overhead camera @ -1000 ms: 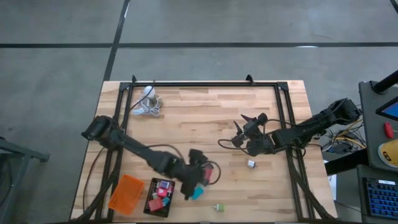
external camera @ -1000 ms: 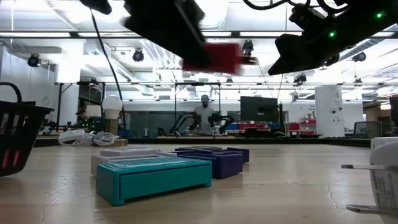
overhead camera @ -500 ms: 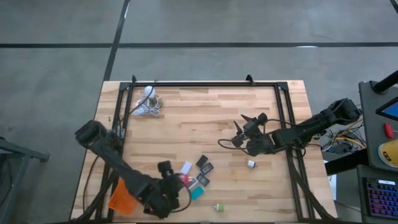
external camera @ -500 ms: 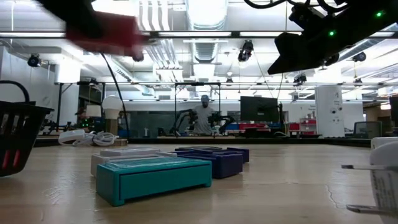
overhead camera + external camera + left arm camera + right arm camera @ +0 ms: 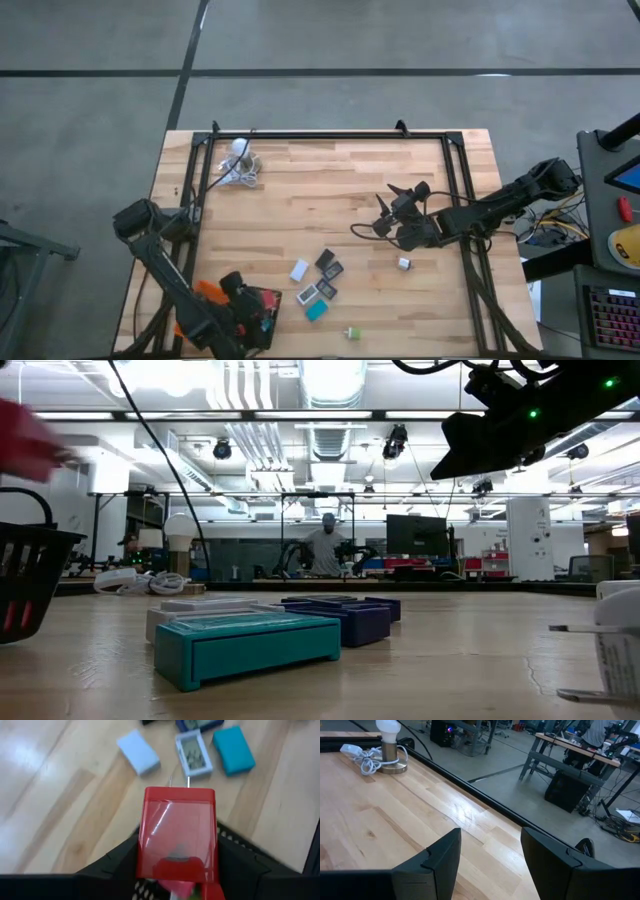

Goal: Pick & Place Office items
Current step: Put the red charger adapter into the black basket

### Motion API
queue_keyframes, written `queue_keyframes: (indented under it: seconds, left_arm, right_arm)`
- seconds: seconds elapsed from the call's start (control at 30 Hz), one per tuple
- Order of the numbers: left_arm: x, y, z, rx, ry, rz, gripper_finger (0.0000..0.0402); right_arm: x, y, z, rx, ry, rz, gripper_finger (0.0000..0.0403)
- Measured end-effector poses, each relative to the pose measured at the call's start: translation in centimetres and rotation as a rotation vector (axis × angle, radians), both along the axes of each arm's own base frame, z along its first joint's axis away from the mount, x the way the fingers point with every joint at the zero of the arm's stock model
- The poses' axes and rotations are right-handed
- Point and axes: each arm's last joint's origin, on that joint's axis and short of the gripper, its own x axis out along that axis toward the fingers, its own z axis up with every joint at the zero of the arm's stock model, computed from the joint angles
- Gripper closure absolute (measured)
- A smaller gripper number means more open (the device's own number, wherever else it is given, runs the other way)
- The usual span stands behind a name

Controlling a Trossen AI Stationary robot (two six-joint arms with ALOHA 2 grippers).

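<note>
The left gripper point(image 5: 176, 870) is closed on a red block point(image 5: 178, 835) right above the black tray point(image 5: 262, 312), whose mesh rim shows under the fingers in the left wrist view (other small pieces already lie inside). The remaining office items point(image 5: 318, 280) sit loose on the table point(image 5: 330, 190) just beside that tray, with one white piece point(image 5: 403, 264) farther from it, below the right gripper point(image 5: 490, 855), which waits with fingers spread and empty. The risk, as I judge it, is release too near the rim: the block could catch the edge and tumble out onto the wood, or land on the pieces inside and bounce.
</note>
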Motion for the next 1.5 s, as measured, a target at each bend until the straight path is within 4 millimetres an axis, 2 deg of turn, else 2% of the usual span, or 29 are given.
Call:
queue_keyframes:
  seconds: [0.23,0.5,0.7,1.0,1.2,1.5]
  left_arm:
    - [-1.4,0.0,-1.2,-0.005,0.036,0.064,0.0183]
    - [-1.7,0.5,-3.3,-0.011,0.014,0.046,0.0183]
    - [-1.6,0.2,-3.4,-0.032,0.001,0.027,0.0183]
    - [-1.0,-0.9,-3.6,-0.074,-0.001,-0.138,0.0183]
    - [-1.0,-0.8,-3.6,-0.077,0.011,-0.139,0.0183]
    - [-1.4,-0.4,-3.6,-0.086,0.029,-0.042,0.0183]
  right_arm:
    - [0.0,0.0,0.0,0.0,0.0,0.0,0.0199]
    - [0.0,0.0,0.0,0.0,0.0,0.0,0.0199]
    - [0.0,0.0,0.0,0.0,0.0,0.0,0.0199]
    - [0.0,0.0,0.0,0.0,0.001,0.0,0.0199]
    - [0.0,0.0,0.0,0.0,0.001,0.0,0.0199]
    - [0.0,0.0,0.0,0.0,0.001,0.0,0.0199]
